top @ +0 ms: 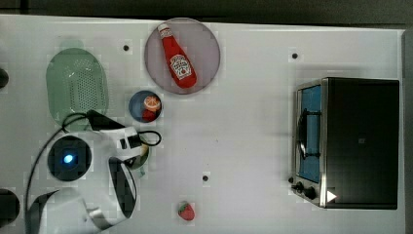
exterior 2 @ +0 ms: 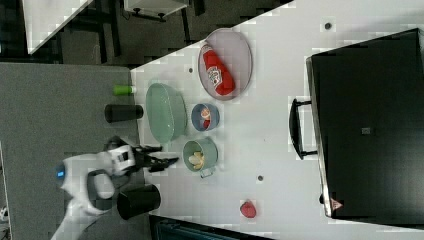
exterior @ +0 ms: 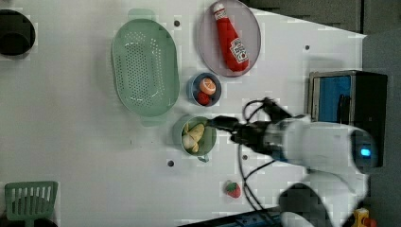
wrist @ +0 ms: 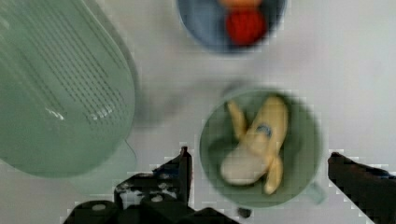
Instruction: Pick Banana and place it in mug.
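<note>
One banana [wrist: 257, 142] was sitting inside the teal-green mug [wrist: 308, 140], peel flaps splayed out around the pale fruit, and nothing was gripping it. In the wrist view the gripper [wrist: 259, 179] had its jaws spread wide, one dark finger on each side of the mug's rim with the mug between them, and neither finger looked to be touching the banana (a small blue sticker showed on the peel, by the way).

In the left view the mug [exterior: 210, 137] sat just below the pale-green colander [exterior: 144, 66] and the small dark-blue cup [exterior: 195, 90], with the banana [exterior: 194, 137] visible in it and the mug's handle pointing toward the left view's bottom. The gripper [exterior: 215, 124] came in from the left view's right, its tip over the mug's edge.

The blue cup held an orange slice [exterior: 208, 85] and something small and red beside it. A ketchup bottle [exterior: 231, 40] lay flat on a grey plate [exterior: 253, 28] further up. A strawberry [exterior: 232, 189] lay by itself on the white table [exterior: 71, 142], well apart from the mug. A toaster oven [top: 360, 141] stood at the top view's right, and a green slotted spatula [exterior: 30, 201] was in the left view's bottom left corner.
</note>
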You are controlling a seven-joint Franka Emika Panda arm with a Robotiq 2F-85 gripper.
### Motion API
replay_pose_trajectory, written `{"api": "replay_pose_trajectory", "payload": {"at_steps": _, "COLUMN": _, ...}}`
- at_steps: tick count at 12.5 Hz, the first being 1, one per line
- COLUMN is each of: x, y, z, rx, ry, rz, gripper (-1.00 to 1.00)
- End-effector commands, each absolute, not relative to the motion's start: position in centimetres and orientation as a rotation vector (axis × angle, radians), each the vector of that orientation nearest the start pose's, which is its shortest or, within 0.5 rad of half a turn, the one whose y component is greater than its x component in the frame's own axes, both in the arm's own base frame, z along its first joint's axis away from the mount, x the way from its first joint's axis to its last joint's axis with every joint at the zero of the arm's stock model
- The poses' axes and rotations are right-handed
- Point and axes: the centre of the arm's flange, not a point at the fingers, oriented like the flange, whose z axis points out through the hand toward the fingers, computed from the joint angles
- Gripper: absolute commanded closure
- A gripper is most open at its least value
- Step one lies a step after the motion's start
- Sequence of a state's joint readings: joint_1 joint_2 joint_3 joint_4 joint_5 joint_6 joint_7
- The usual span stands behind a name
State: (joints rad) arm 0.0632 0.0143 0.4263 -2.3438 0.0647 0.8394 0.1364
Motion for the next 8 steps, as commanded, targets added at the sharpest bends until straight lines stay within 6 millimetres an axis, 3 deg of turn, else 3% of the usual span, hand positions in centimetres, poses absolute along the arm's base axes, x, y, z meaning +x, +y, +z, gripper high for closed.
{"api": "replay_pose_trajectory", "payload": {"at_steps": 1, "x": 47.0, "y": 18.9, "z": 40.9, "rx": -2.946, "ry": 0.955, "rz": -0.036, "gripper": -1.00}}
{"api": "replay_pose_trajectory", "payload": {"at_steps": 5, "x": 48.9, "y": 10.0, "z": 51.6, "rx": -2.887, "ry": 1.194, "rz": 0.073, "gripper": -1.00}}
{"api": "replay_pose_trajectory", "payload": {"at_steps": 8, "x": 50.2, "y": 3.2, "z": 56.7, "rx": -2.825, "ry": 1.257, "rz": 0.031, "gripper": -1.00}}
